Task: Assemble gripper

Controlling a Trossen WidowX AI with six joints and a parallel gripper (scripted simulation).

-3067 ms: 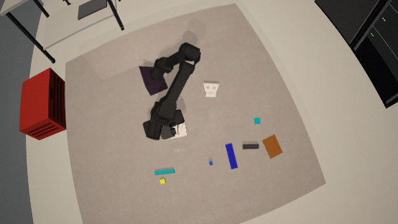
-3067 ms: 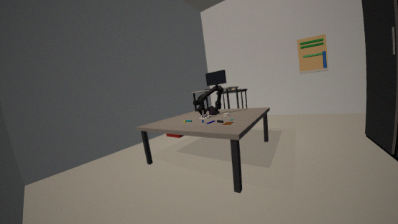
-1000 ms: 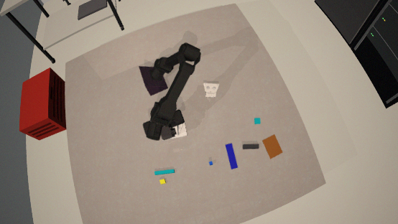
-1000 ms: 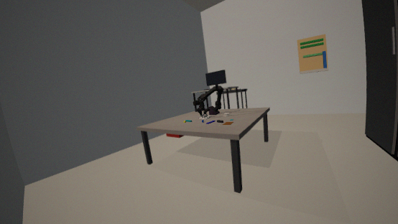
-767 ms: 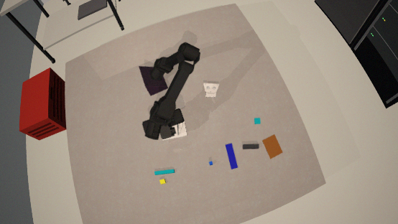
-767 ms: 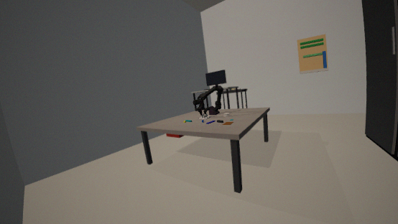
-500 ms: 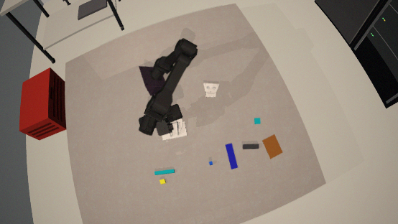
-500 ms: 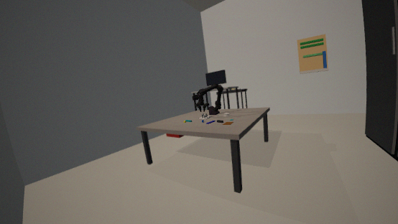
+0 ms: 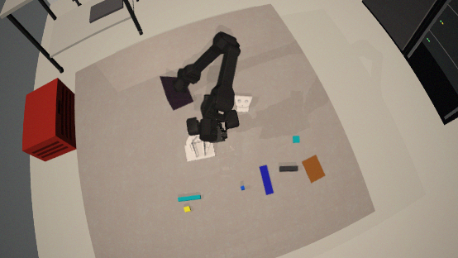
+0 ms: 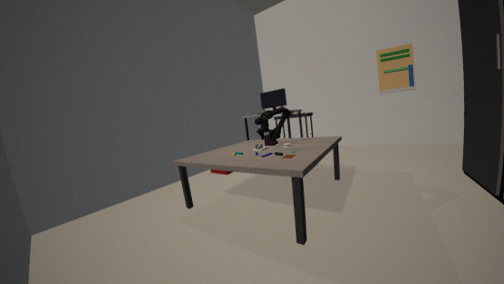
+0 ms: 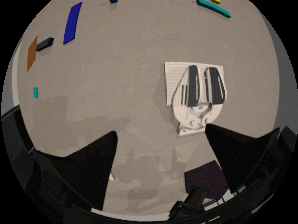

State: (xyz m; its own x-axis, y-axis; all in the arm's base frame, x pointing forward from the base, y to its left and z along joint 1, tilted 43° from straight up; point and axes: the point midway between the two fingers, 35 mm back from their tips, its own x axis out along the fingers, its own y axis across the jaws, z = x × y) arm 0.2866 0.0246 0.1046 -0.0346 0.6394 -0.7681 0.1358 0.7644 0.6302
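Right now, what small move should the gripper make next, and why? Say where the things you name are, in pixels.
Probably swing the open gripper [image 11: 162, 132] over the white housing plate [image 9: 242, 103] and descend: both jaws [image 11: 192, 86] [image 11: 215, 86] already stand on the gripper base [image 11: 170, 75], while the plate lies apart.

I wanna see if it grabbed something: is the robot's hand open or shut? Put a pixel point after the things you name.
Open: the end effector's [image 11: 161, 132] two fingers stand wide apart, with nothing between them.

Brown-grey table [image 9: 145, 174] [image 10: 236, 160] [image 11: 125, 55]: dark blue strip [image 9: 266, 179] [image 10: 267, 155] [image 11: 72, 23], orange-brown rectangle [image 9: 313, 169] [image 10: 288, 157] [image 11: 32, 53], yellow block [image 9: 187, 209] [image 10: 234, 154] beside teal bar [image 9: 189, 198] [image 10: 238, 153] [image 11: 214, 8].
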